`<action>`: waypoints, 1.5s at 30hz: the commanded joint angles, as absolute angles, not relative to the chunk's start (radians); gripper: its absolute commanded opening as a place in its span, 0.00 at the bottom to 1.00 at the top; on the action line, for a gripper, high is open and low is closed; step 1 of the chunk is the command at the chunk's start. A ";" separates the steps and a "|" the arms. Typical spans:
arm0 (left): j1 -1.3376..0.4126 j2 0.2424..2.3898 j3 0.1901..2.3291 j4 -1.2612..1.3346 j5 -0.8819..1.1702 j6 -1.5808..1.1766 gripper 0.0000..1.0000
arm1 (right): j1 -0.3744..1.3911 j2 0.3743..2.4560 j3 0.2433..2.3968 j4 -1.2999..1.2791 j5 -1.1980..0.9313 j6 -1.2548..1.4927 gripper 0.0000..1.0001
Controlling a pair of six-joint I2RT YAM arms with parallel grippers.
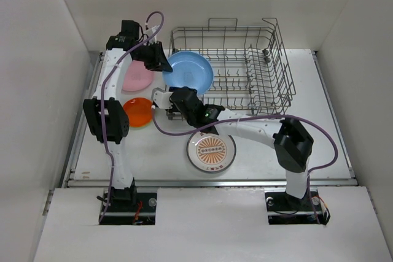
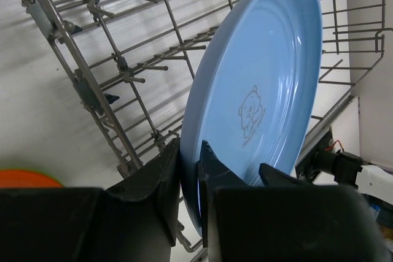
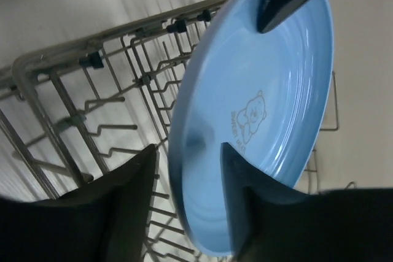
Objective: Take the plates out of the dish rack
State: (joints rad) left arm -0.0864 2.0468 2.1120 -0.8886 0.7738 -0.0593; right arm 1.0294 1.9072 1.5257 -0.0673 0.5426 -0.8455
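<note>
Seemingly nearly flat, blue plate [image 1: 188, 73], left tool [image 2: 190, 154] clamping rim, right tool [image 3: 189, 151] slightly open astride.

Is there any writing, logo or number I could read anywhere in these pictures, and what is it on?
Blue plate: a small line of lettering under the bear drawing, too blurred to read.
Sunburst plate: a band of marks across its centre, too small to read.
No other text shows.
</note>
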 commanded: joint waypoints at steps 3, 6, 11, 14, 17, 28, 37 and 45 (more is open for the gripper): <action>-0.052 2.029 2.197 -0.928 0.784 -0.080 0.00 | 1.039 1.870 1.559 0.090 0.604 -0.798 0.74; -0.040 2.039 2.217 -0.928 0.784 -0.080 0.00 | 1.039 1.858 1.569 0.152 0.669 -0.767 0.92; -0.011 2.039 2.227 -0.891 0.793 -0.114 0.00 | 1.039 1.812 1.598 0.184 0.703 -0.727 0.97; 0.015 2.048 2.246 -0.859 0.793 -0.153 0.00 | 1.039 1.767 1.608 0.184 0.669 -0.687 1.00; 0.061 2.033 2.221 -0.787 0.762 -0.227 0.00 | 1.005 1.724 1.659 0.126 0.602 -0.597 1.00; 0.328 1.957 2.060 -0.566 0.551 -0.431 0.00 | 0.789 1.701 1.778 0.025 0.517 -0.333 1.00; 0.367 2.181 2.158 -0.675 0.558 -0.385 0.00 | 0.747 1.755 1.853 0.005 0.506 -0.313 1.00; 0.356 2.321 2.220 -0.638 0.509 -0.376 0.23 | 0.747 1.755 1.853 -0.040 0.515 -0.313 1.00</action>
